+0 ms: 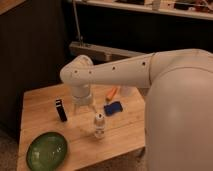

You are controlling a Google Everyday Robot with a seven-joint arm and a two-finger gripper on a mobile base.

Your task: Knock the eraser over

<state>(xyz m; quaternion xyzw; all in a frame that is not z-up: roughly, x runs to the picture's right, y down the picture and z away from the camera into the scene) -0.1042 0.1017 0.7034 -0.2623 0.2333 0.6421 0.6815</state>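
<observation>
Camera view. A pale wooden table [40, 97] stands before a dark wall. Behind it runs a grey ledge [100, 51] with a thin pole [77, 22] rising from it, and a light shelf [150, 9] crosses the top of the room. The white arm [125, 72] reaches in from the right, wrist turned down, so that the gripper [84, 107] hangs over the table's middle — it is partly open and has hold of nothing. The eraser [61, 110] stands upright just left of the gripper, apart from it. On the near side of the gripper stands a bottle [99, 125]. To the gripper's right lies a blue pad [114, 108], with an orange object [113, 93] farther back. A green plate [46, 149] sits at the near left corner.
</observation>
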